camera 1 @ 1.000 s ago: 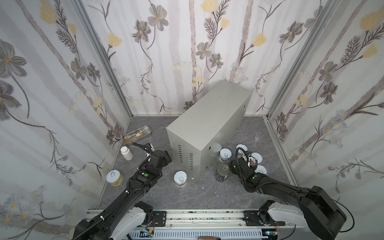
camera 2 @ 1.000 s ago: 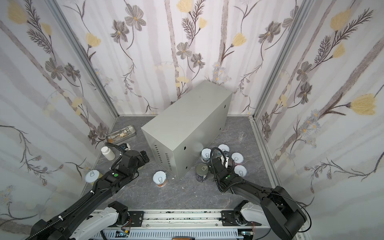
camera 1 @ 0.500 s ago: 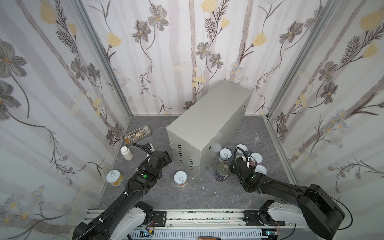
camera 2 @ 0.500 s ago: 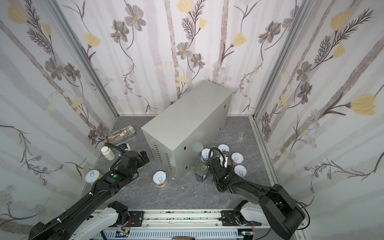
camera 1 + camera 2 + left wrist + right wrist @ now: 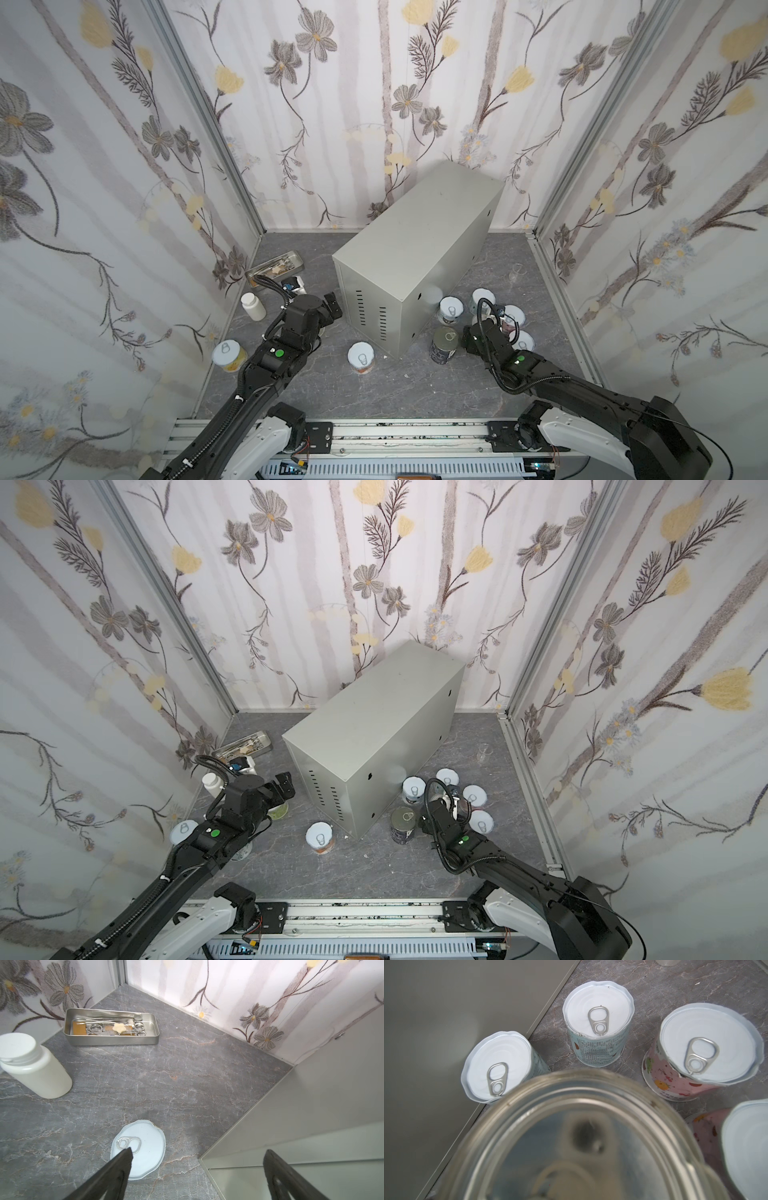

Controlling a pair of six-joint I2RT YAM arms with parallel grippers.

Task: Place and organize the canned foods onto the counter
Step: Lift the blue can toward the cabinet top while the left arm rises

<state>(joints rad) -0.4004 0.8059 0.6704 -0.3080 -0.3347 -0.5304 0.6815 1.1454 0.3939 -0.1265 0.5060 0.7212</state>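
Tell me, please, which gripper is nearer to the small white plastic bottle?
Left. The left gripper hangs a short way from the white bottle, between it and the grey box. The right gripper is beyond the box, among the cans.

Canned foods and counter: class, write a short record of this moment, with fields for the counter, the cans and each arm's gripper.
counter top: counter carries no cans
right group: four short cans and a dark tin upright beside the counter
left side: yellow-labelled can near the wall
left arm: left gripper open, one finger over a pull-tab can
right arm: right gripper at a tall tin; grip not clear
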